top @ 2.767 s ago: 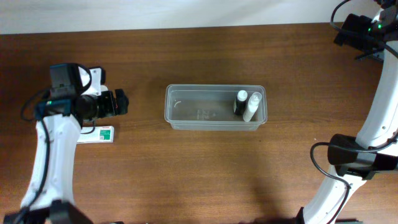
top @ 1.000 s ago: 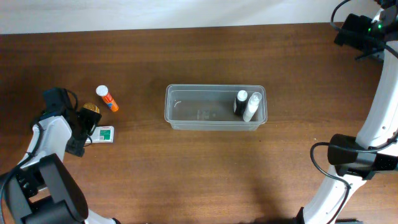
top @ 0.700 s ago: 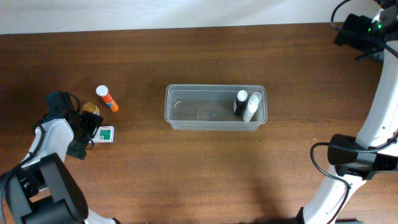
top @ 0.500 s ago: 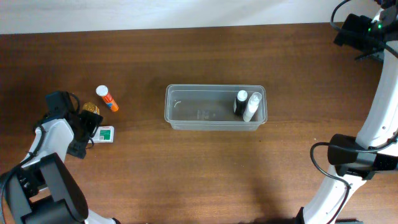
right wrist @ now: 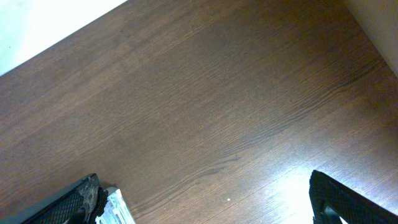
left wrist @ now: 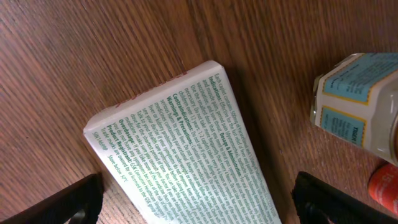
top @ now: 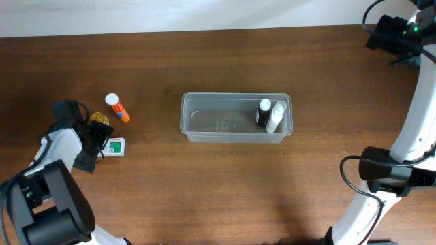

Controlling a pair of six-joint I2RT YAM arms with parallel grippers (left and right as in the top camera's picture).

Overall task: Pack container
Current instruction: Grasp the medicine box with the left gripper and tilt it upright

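Observation:
The clear plastic container (top: pixel 225 117) stands mid-table, with a black bottle (top: pixel 263 112) and a white bottle (top: pixel 275 116) at its right end. A white box with green print (top: pixel 116 145) lies at the left; in the left wrist view (left wrist: pixel 186 137) it fills the space between my fingers. My left gripper (top: pixel 92 141) (left wrist: pixel 199 202) is open, low over the table, with one finger on each side of the box. My right gripper (top: pixel 392 34) (right wrist: pixel 211 199) is open and empty, high at the far right corner.
An orange tube with a white cap (top: pixel 116 107) and a small gold-capped bottle (top: pixel 100 119) with a blue label (left wrist: pixel 357 99) lie just beyond the box. The orange tube shows at the left wrist view's right edge (left wrist: pixel 384 186). The table's far edge runs along the top.
The left arm swung left and dropped down to the box, uncovering the orange tube and the small bottle. In the last second it only shifted slightly. The right arm has not moved.

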